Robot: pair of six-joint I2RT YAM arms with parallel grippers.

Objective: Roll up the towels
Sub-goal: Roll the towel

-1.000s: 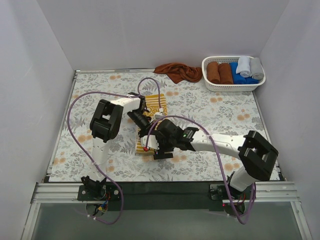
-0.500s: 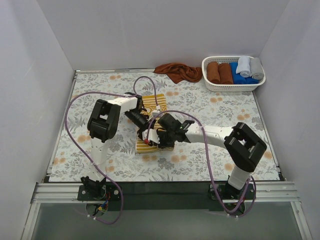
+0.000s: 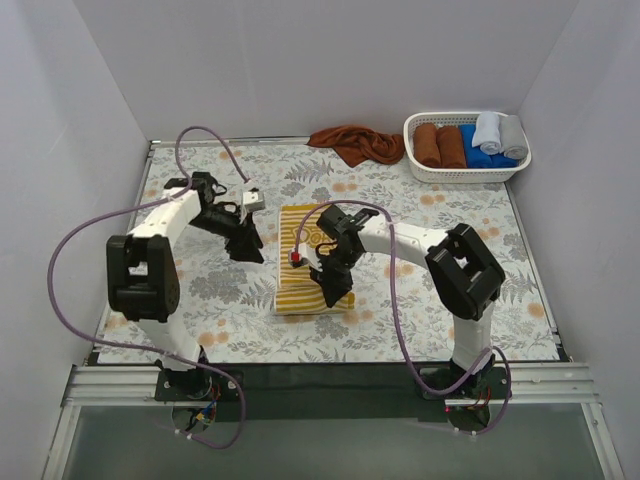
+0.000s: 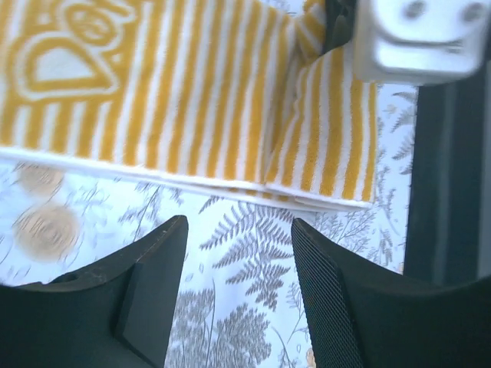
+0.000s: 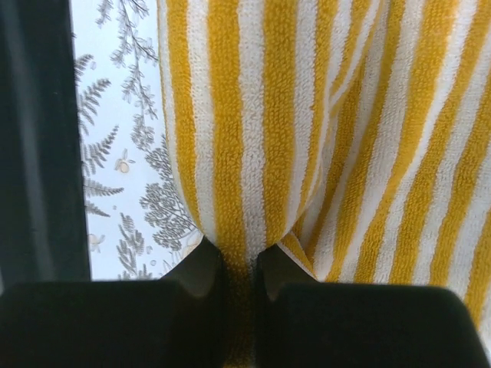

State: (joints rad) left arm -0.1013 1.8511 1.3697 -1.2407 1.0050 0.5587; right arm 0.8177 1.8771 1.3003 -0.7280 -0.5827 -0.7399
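While the right jaws pinch the striped towel [image 3: 296,290] and the left jaws hang apart, rolling its near end seems next.

I saw the striped towel [image 3: 298,292] in mustard yellow with narrow white stripes and a white-outlined motif woven into it. The crumpled towel [image 3: 357,143] was plain rust-brown. The tablecloth [image 3: 420,310] was white, printed with grey ferns and orange blossoms. The basket [image 3: 465,176] was white; its brown rolls [image 3: 439,145] sat beside a bright blue roll [image 3: 478,157] and pale grey rolls [image 3: 512,137].
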